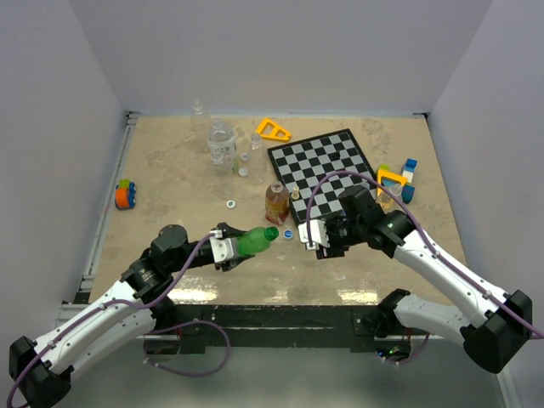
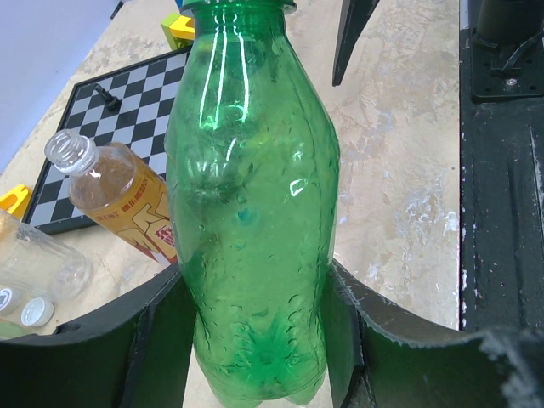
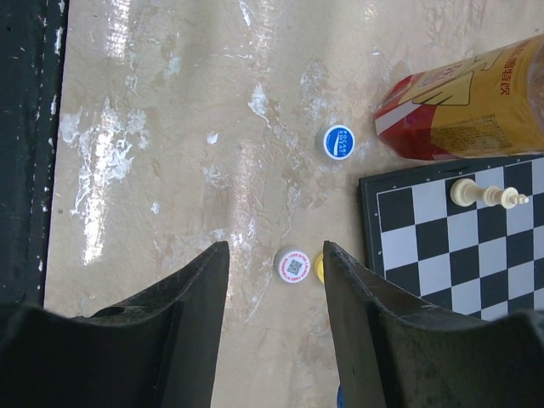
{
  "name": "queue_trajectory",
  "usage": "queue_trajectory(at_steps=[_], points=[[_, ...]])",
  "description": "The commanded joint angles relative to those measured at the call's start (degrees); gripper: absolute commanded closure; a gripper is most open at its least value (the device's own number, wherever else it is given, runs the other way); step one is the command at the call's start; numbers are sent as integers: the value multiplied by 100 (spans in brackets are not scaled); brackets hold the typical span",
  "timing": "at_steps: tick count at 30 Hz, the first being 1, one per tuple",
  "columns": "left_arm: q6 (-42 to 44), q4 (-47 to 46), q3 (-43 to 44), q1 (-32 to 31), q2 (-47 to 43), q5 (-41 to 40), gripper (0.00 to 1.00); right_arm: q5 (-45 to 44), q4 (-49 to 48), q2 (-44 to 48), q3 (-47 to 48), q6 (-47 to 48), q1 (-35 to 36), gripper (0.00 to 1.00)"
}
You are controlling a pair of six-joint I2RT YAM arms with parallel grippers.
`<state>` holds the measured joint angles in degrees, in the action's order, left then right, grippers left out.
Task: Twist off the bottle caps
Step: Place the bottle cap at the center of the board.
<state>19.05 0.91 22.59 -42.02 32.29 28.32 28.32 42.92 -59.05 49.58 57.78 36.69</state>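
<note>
My left gripper [image 1: 228,248] is shut on the body of the green bottle [image 1: 252,241], held level above the table with its neck toward my right gripper [image 1: 308,234]. In the left wrist view the green bottle [image 2: 251,212] fills the space between the fingers [image 2: 161,340]; its top is cut off. My right gripper [image 3: 274,251] is open and empty, above a white cap [image 3: 292,265] and a yellow cap [image 3: 318,267] half hidden by a finger. A blue cap [image 3: 339,142] lies beyond, also in the top view [image 1: 288,235]. The amber bottle [image 1: 276,202] stands uncapped by the chessboard.
The chessboard [image 1: 323,161] with small pieces [image 3: 489,195] lies behind my right gripper. Clear label-less bottles [image 1: 221,140] stand at the back. An orange triangle [image 1: 274,129], coloured blocks [image 1: 395,180] at right and a toy [image 1: 126,195] at left lie near the walls.
</note>
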Motion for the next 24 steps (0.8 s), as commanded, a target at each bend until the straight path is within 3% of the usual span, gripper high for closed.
queue_trajectory(at_steps=[1, 24], points=[[-50, -310, 0, 27, 5, 130, 100, 201, 85, 130, 271, 84, -12, 48], [-33, -310, -9, 18, 23, 166, 100, 332, 287, 78, 412, 260, -12, 47]])
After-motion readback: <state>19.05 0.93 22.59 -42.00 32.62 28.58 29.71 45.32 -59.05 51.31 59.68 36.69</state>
